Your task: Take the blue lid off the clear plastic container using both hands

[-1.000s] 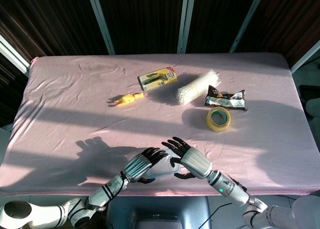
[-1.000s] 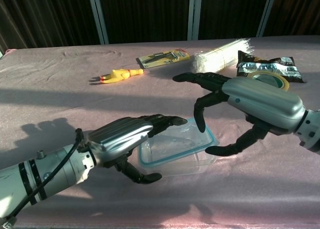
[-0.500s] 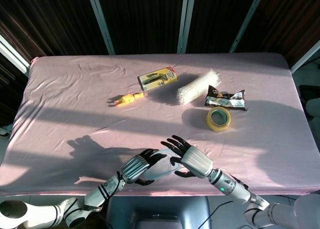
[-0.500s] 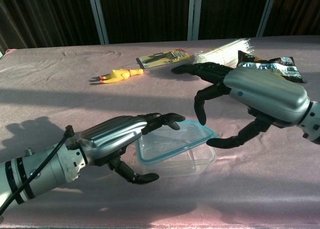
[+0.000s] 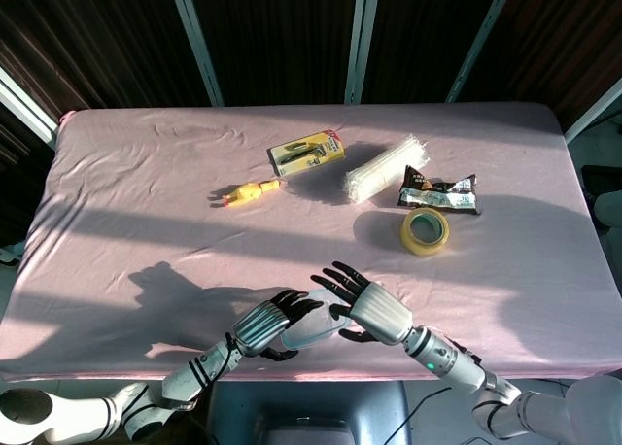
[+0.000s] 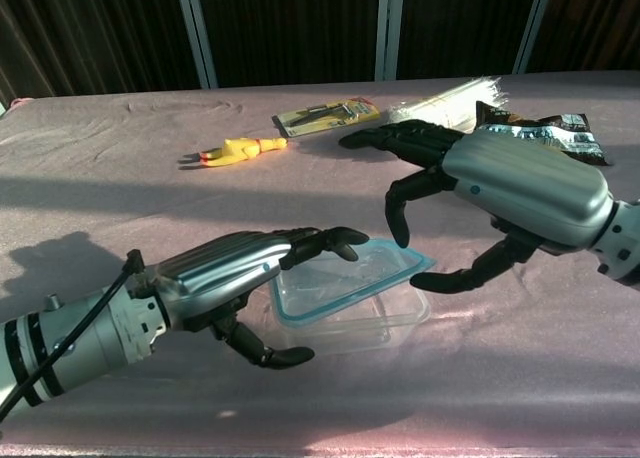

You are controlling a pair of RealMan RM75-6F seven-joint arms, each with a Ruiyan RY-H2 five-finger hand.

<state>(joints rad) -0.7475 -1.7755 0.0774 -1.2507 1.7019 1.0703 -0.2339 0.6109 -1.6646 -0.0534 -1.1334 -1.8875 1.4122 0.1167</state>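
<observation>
The clear rectangular plastic container [image 6: 352,323] sat on the pink-covered bench [image 5: 146,202], at its near edge and well apart from the yellow roll of tape [image 5: 425,230] further back. It was shallow, with rounded corners and see-through walls through which the pink cloth showed. The blue-rimmed rectangular lid [image 6: 345,286] with its transparent panel lay on top of it. In the chest view the lid's right corner looked raised and jutted past the container's wall, so the lid sat tilted rather than flush. In the head view only a pale sliver of the container [image 5: 309,333] showed.
</observation>
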